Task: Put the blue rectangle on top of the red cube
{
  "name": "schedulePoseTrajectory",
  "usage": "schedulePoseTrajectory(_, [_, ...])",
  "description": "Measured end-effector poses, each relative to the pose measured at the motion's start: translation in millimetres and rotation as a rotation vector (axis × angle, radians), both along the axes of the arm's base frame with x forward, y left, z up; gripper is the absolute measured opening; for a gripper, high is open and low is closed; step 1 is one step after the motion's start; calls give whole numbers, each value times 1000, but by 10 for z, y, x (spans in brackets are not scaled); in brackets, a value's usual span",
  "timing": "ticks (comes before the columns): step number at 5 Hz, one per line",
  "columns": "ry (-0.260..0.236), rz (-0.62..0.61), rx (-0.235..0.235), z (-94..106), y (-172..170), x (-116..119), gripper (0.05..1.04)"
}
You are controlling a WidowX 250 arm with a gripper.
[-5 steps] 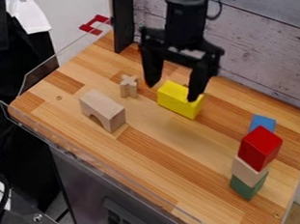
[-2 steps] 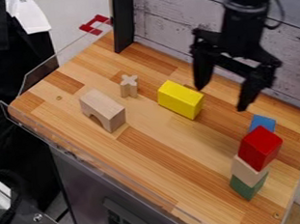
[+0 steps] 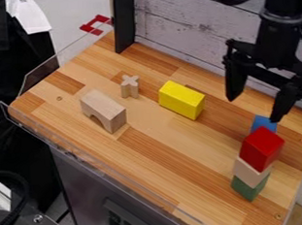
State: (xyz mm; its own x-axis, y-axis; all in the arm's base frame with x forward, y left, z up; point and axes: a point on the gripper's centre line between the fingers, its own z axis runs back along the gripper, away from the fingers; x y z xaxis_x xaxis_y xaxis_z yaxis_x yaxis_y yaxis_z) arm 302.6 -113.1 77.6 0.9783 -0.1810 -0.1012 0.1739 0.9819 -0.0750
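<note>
I count seven toy pieces on the wooden tabletop: one blue rectangle, one red cube, one pale block, one green block, one yellow block, one wooden arch and one little cross-shaped piece. Three of them make a single stack, over by the right-hand end: green at the bottom, pale in the middle, red on top, its corners jutting out a bit over the pale one. The blue rectangle pokes up just behind that red cube, its lower part hidden from me, so I can't tell quite how it stands; it isn't on top of the red. The yellow block lies around the middle, with the cross-shaped piece and the arch off to its left, those two near each other. As for the arm, there's one, black, coming in from the top right corner in front of the plank wall. Its one tool hangs down at a slight tilt, two fingers spread wide with nothing gripped between them, and the right-hand fingertip hovers right by the top of the blue piece; whether they touch, I can't say.
</note>
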Motion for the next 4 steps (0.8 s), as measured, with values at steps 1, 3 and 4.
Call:
schedulePoseTrajectory(1, [11,-3,-17,-47,-65,31,1001])
schedulePoseTrajectory(3, [36,77,-24,-178,-117,63,1001])
schedulePoseTrajectory(4, [65,202,-4,-297,-126,65,1001])
